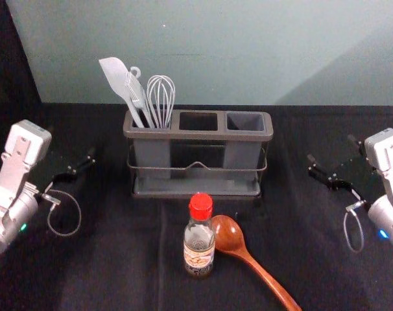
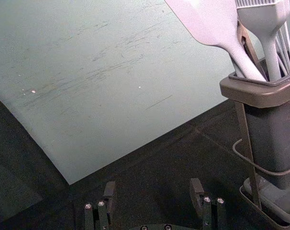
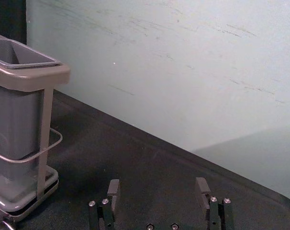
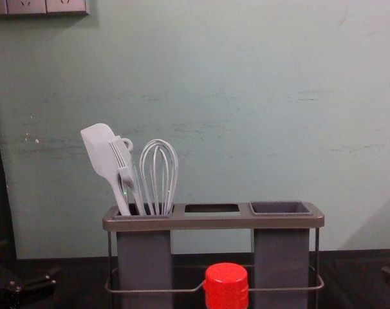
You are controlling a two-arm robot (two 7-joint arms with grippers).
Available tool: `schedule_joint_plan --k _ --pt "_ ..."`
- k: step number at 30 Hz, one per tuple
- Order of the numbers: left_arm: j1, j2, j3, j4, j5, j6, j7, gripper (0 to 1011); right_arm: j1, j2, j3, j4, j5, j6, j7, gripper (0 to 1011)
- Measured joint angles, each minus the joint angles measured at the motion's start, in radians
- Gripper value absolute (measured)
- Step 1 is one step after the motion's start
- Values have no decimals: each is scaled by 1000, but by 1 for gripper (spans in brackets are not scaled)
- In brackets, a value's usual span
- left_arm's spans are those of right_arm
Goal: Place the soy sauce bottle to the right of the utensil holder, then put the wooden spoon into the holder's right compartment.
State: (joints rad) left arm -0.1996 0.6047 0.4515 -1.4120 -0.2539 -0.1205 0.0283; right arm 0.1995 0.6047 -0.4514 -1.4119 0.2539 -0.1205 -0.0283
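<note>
The soy sauce bottle (image 1: 200, 240), red-capped, stands upright in front of the utensil holder (image 1: 196, 135); its cap (image 4: 226, 286) shows low in the chest view. Right beside the bottle lies the wooden spoon (image 1: 248, 257), bowl toward the holder, handle running toward the front right. The holder's right compartment (image 1: 244, 122) holds nothing. My left gripper (image 1: 80, 167) is left of the holder, open and empty, as the left gripper (image 2: 153, 194) also shows in its wrist view. To the holder's right, my right gripper (image 1: 333, 170) is open and empty; the right wrist view shows the right gripper (image 3: 158, 194) too.
A spatula (image 1: 122, 84), a brush and a whisk (image 1: 161, 97) stand in the holder's left compartment. Behind the black-covered table (image 1: 119, 272) rises a pale green wall (image 4: 246, 96). Thin cable loops hang by both grippers.
</note>
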Motion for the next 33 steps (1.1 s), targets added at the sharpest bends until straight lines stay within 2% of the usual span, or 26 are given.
schedule_joint_plan --k 33 --pt "0 0 0 0 0 0 0 1000 0 0 0 0 0 0 0 1002"
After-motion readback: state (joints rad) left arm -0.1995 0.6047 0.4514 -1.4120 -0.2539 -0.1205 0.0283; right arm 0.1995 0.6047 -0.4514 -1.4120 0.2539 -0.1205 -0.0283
